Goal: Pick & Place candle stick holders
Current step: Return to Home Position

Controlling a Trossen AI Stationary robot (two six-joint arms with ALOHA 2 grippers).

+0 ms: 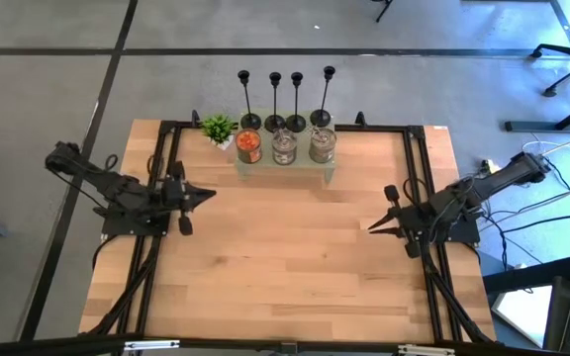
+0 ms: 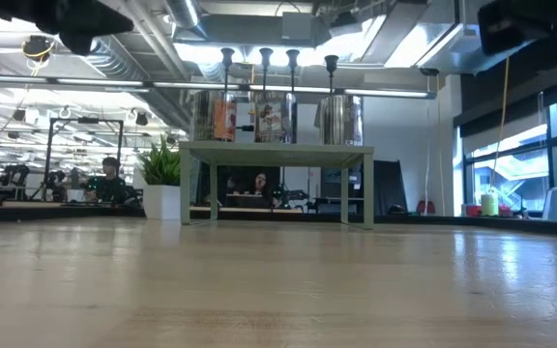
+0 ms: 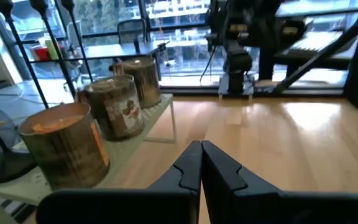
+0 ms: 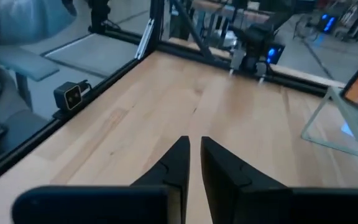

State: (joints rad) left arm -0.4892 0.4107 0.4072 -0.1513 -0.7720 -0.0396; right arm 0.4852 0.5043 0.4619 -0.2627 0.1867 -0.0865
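Both arms are raised at the counter's (image 1: 285,267) side edges. The left end effector (image 1: 204,196) is near the left edge and the right end effector (image 1: 374,226) near the right, each pointing in toward the middle. Both are clenched and empty.

The four candlesticks (image 1: 275,123) stand upright in a row along the far edge, at about its middle, just behind three jars (image 1: 284,146) on a small shelf (image 1: 285,170). Their bases rest on the back of the shelf. Their long axes are vertical, with thin stems rising well above the jar tops.

From either end effector the row lies toward the far edge and inward, with the shelf and jars partly in between. The left end effector looks somewhat nearer, closest to the candlestick at the left end of the row. The right end effector sits farther toward the near edge.

Any reach would probably need to come in above the jars and close sideways on a stem.
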